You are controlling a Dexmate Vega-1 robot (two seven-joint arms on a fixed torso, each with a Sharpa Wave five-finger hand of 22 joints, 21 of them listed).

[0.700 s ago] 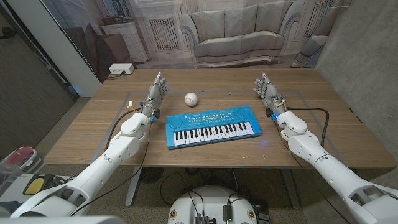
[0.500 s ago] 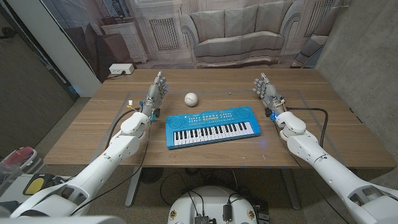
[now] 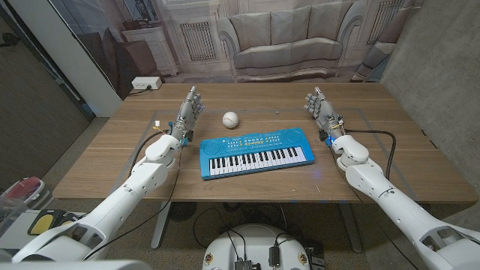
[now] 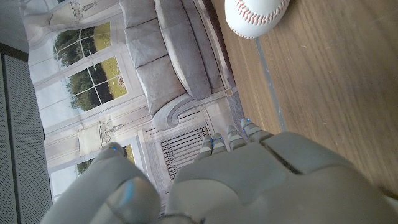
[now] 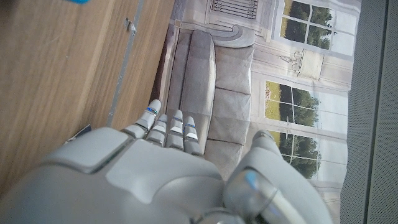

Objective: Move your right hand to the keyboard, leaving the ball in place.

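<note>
Beyond the left hand (image 4: 249, 180) fingertips (image 4: 227, 134), ball (image 4: 256, 15) cut off by the frame edge. Ahead of the right hand (image 5: 149, 180) fingers (image 5: 168, 127), only a blue sliver of keyboard (image 5: 78, 2) inside the edge. Key labels too small to read.

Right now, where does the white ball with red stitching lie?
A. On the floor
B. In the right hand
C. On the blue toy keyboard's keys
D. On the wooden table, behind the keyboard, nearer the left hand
D: the white ball with red stitching rests on the wooden table behind the blue toy keyboard, closer to the left hand than to the right hand.

One ball (image 3: 230, 118), one keyboard (image 3: 255, 153).
</note>
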